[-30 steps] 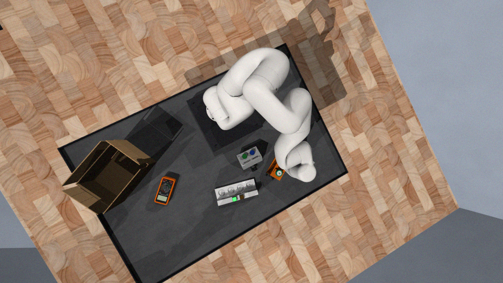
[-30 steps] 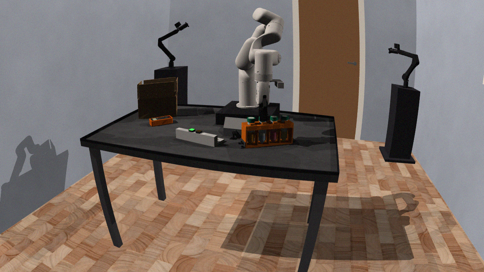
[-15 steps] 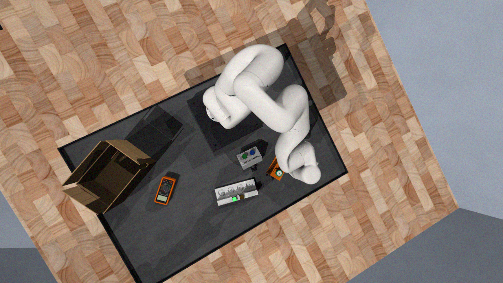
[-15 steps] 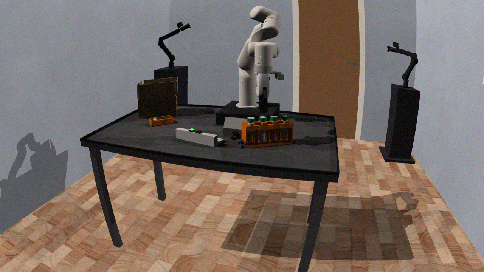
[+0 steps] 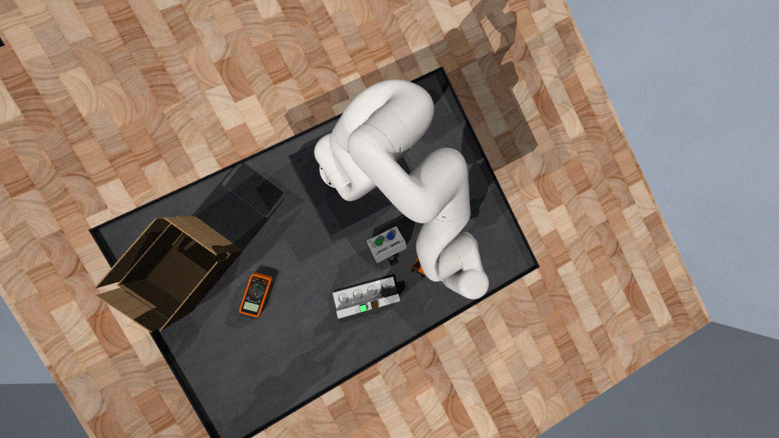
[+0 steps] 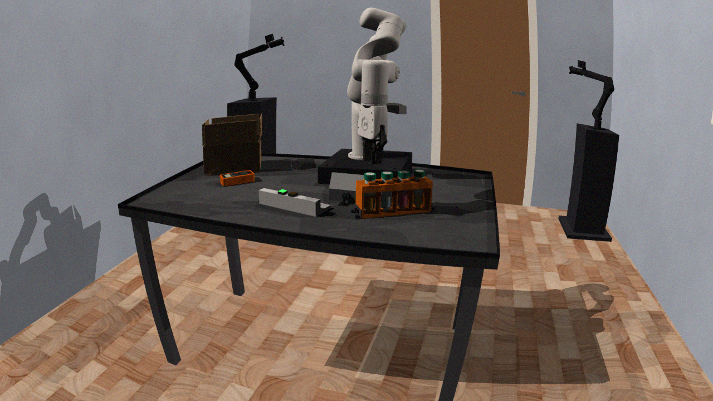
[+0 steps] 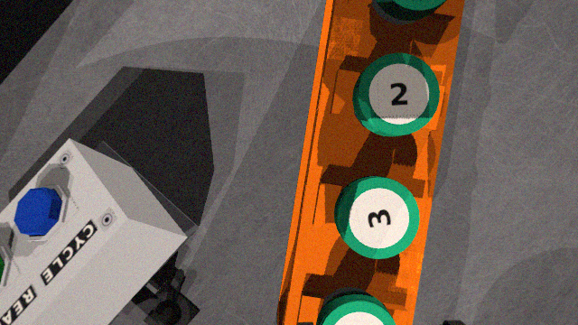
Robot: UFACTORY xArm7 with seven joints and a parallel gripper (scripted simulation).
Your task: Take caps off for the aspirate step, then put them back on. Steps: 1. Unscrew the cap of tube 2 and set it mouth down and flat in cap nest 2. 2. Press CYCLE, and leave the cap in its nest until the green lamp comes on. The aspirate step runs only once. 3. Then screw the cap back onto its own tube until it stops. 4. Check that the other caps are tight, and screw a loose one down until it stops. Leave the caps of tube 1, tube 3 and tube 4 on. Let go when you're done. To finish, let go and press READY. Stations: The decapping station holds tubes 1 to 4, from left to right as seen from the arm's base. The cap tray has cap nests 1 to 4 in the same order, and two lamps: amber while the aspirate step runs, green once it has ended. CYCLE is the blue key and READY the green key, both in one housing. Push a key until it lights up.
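Note:
The orange decapping station (image 6: pixel 394 196) holds four tubes, each with a green cap on. In the wrist view I see cap 2 (image 7: pixel 396 94) and cap 3 (image 7: pixel 377 218) in full, with cap 1 (image 7: pixel 406 4) and cap 4 (image 7: pixel 357 313) cut off at the edges. My gripper (image 6: pixel 375 149) hangs above and just behind the left end of the rack, partly open and empty. Its fingers do not show in the wrist view. The cap tray (image 6: pixel 294 199) has its green lamp (image 6: pixel 282 190) lit and its nests (image 5: pixel 364 291) empty. The key housing (image 7: pixel 77 235) shows the blue CYCLE key (image 7: pixel 37 211), unlit.
An open cardboard box (image 5: pixel 163 269) and an orange multimeter (image 5: pixel 255 294) lie at the left of the table. The arm's black base plinth (image 6: pixel 364 167) stands behind the rack. Two camera stands (image 6: pixel 590 179) stand off the table.

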